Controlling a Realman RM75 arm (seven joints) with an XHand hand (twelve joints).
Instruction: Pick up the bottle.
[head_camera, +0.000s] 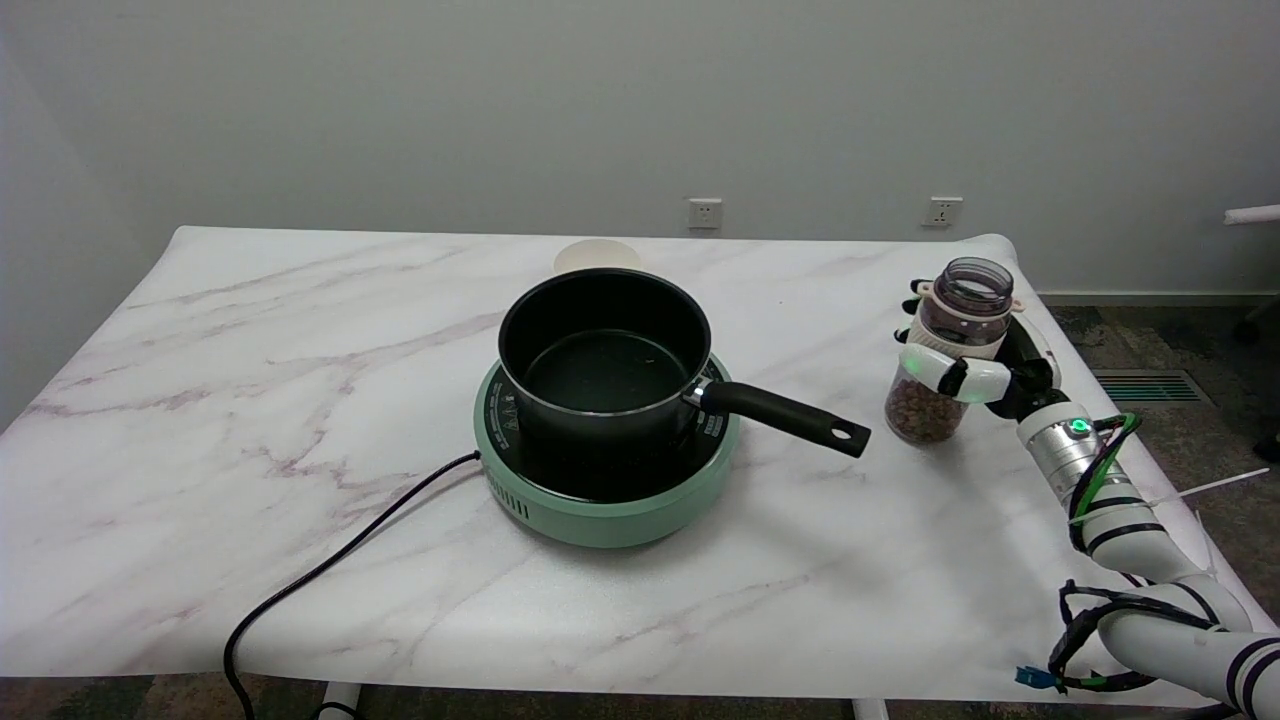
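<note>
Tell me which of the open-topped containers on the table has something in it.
The clear bottle near the table's right edge, gripped by the right hand: its lower part holds brown pieces. The black pot on the green cooker looks empty.

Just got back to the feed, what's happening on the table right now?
The robot's right hand is wrapped around the bottle, an open-topped clear jar partly filled with brown pieces, at the table's right side. Whether the bottle is off the surface yet is hard to tell. To its left, a black saucepan sits on a green hotplate, handle pointing toward the bottle, untouched.
</note>
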